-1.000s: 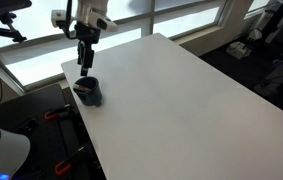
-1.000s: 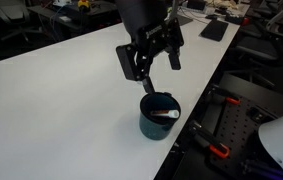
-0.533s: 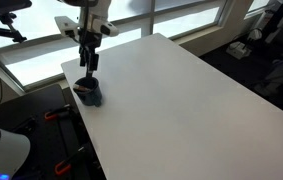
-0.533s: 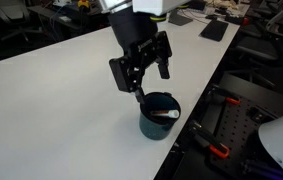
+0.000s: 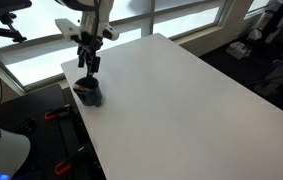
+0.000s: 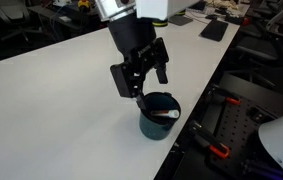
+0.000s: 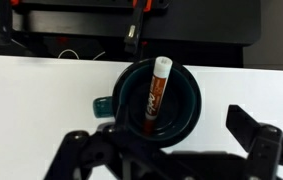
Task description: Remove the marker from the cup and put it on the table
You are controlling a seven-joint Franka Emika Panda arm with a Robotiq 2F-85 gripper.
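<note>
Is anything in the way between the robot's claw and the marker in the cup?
No, nothing visible is. The open gripper hangs just above the cup, and the marker leans inside it with its white end at the rim. Only the cup's own wall surrounds the marker.

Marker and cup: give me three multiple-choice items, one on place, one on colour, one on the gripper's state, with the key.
1. Where is the marker?
A. clamped in the jaws
B. leaning inside the cup
C. lying beside the cup

2. What colour is the marker's body?
A. green
B. yellow
C. reddish-orange

3. How is the gripper?
A. open above the cup
B. shut on the marker
C. shut on the cup's rim

Key: 1 B, the wrist view shows it standing in the cup. 2 C, its barrel is reddish-orange with a white tip. 3 A, the jaws stand wide apart, one on either side of the cup.
</note>
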